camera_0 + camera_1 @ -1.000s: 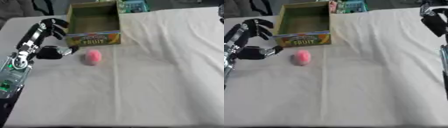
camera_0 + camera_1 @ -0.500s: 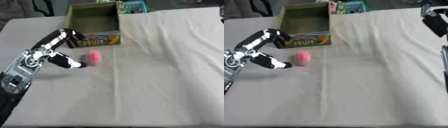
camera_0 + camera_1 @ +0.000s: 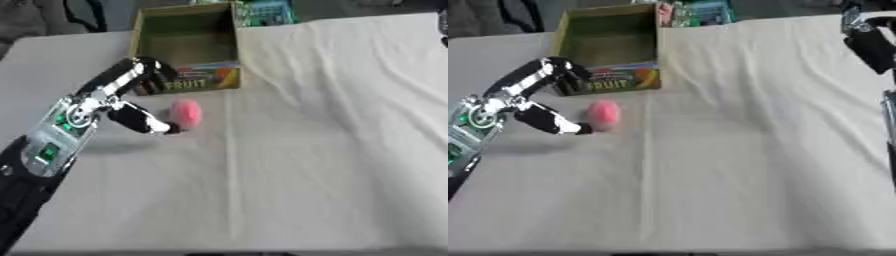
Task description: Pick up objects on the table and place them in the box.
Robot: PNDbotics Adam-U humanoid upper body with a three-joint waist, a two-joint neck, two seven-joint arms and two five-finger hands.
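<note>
Right hand (image 3: 870,37) cut off at the edge, fingers unreadable; box (image 3: 188,82) label partly hidden.

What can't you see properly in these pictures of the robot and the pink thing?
- The pink object: too blurred in both eye views to tell what it is.
- The left hand: its thumb tip seems to be at the pink object, but blur hides whether it touches.
- The right hand: cut off by the top right corner of the right eye view; its state is unclear.
- The box: only "FRUIT" on its label reads clearly.
</note>
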